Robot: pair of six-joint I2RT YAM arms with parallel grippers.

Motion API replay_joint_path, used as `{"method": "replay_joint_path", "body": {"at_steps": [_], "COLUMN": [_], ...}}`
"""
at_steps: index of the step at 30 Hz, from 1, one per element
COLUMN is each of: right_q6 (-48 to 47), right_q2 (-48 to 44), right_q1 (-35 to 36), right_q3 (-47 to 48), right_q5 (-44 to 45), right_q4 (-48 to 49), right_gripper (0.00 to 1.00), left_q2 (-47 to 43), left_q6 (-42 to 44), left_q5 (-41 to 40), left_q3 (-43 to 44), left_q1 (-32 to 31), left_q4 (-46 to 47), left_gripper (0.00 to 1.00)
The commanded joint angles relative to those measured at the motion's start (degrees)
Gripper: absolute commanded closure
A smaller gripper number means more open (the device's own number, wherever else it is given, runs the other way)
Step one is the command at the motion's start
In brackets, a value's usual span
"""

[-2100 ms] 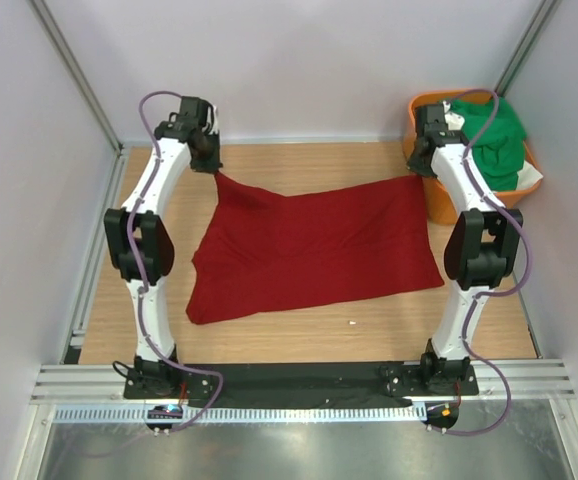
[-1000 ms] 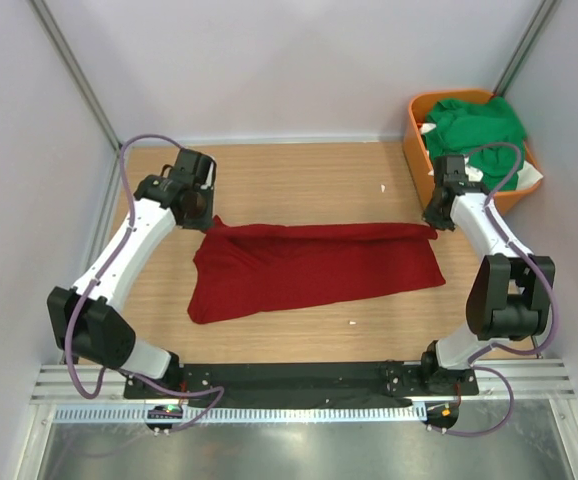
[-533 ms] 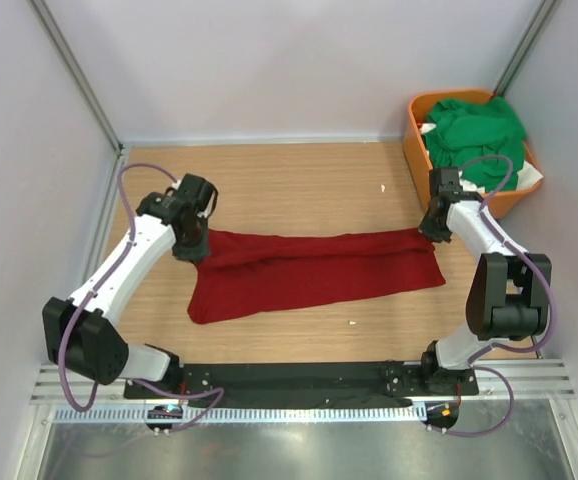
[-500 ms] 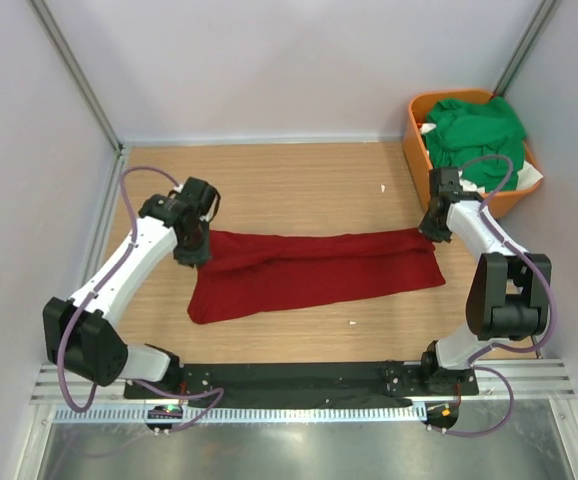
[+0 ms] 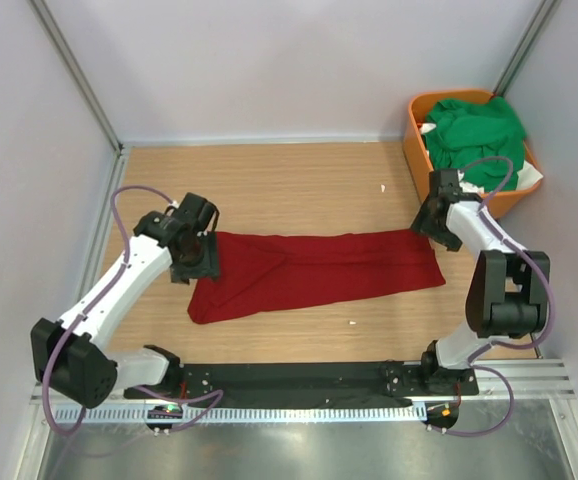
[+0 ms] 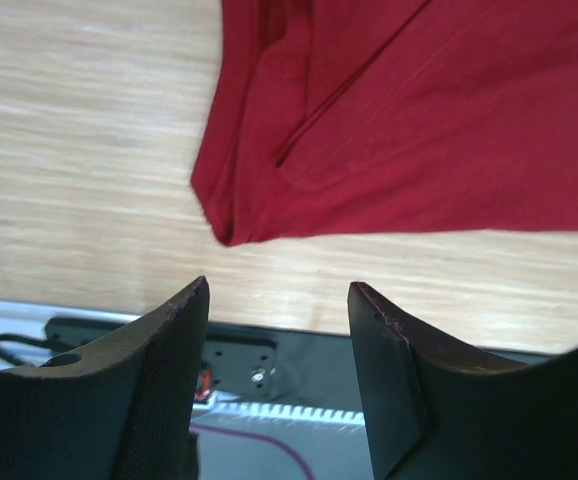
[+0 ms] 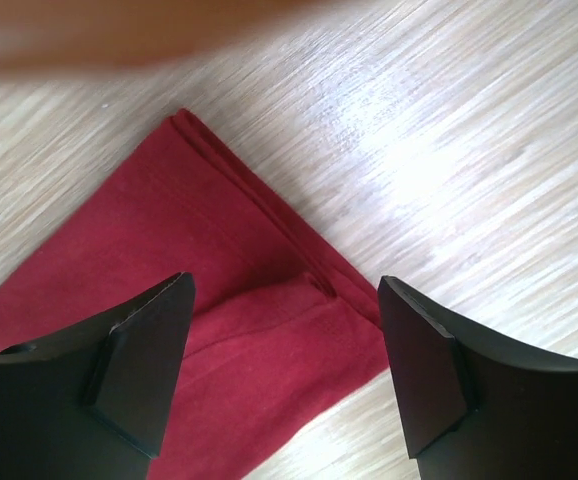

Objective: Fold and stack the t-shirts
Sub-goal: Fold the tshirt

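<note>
The dark red t-shirt [image 5: 314, 272] lies flat on the wooden table, folded into a long band running left to right. My left gripper [image 5: 197, 262] hovers at its left end, open with nothing between its fingers. In the left wrist view the left gripper [image 6: 277, 290] stands just off the red t-shirt's [image 6: 419, 130] corner. My right gripper [image 5: 431, 222] is at the right end, also open. In the right wrist view the right gripper [image 7: 284, 285] hangs just above the red t-shirt's [image 7: 169, 230] folded corner. Green t-shirts [image 5: 474, 125] are heaped in the basket.
The orange basket [image 5: 414, 140] stands at the back right corner, close behind the right arm. Two small white scraps [image 5: 384, 188] [image 5: 352, 322] lie on the wood. A black base plate [image 5: 299, 378] runs along the near edge. Walls close in on three sides.
Both grippers carried the shirt's far edge toward the near edge, laying it over the rest. Then both opened and let the cloth go.
</note>
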Motion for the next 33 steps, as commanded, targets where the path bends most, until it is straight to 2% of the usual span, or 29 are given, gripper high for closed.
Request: {"method": "replay_joint_path", "body": {"at_steps": [1,6,7,15,22,25,28,30,31,32,33], "right_q6": [1.3,0.7,-0.1,-1.4,0.4,3.2,9.6,14.2,19.2,21.7,24.6], "right_q2": [-8.5,-11.2,-10.8,-0.8,5.3,4.3,2.2,0.0,-1.0,-3.3,-4.2], "right_q1": [0.6,2.4,4.8,8.2,9.8,14.0,20.2,23.4,27.6,29.7,32.1], "right_q3": [-1.9,-5.4,-6.0,-6.2,-7.0,-10.2,-14.8,-21.1,-22.8,-24.2,-25.5], "right_q5": [-1.9,-12.5,-14.0,-17.6,-18.1,-21.0,-22.0,-26.2,-26.8,-26.7,-26.5], "right_q4": [1.1,5.5,6.8,10.9,12.6,14.7,15.6,20.6,21.7,22.4,24.3], "right_gripper": [0.20,0.23,0.24,0.28,0.31,0.31,0.31,0.30,0.29,0.29,0.28], "left_q2": [2.0,8.5,9.4,18.0,28.2,32.3,39.2,46.4,49.4,52.1,58.6], "left_q6": [-4.6,-8.4,-9.6,-13.1,-13.3,-11.8,-9.3,-8.2,-7.0,-6.3,-5.5], "left_q5": [0.0,0.1,0.7,-0.1,-2.0,-4.7,-6.7,-7.1,-7.0,-6.5,-6.0], "left_q3": [-0.9,-3.6,-3.9,-9.5,-8.5,-3.7,5.8,16.4,20.6,29.7,35.1], "left_q1": [0.0,-0.1,-0.1,-0.1,0.0,0.3,1.6,3.3,4.0,5.4,6.1], "left_q4": [7.9,17.7,19.0,28.9,32.8,31.8,28.7,24.5,23.1,21.6,18.6], "left_gripper": [0.42,0.44,0.46,0.50,0.55,0.56,0.56,0.55,0.56,0.55,0.55]}}
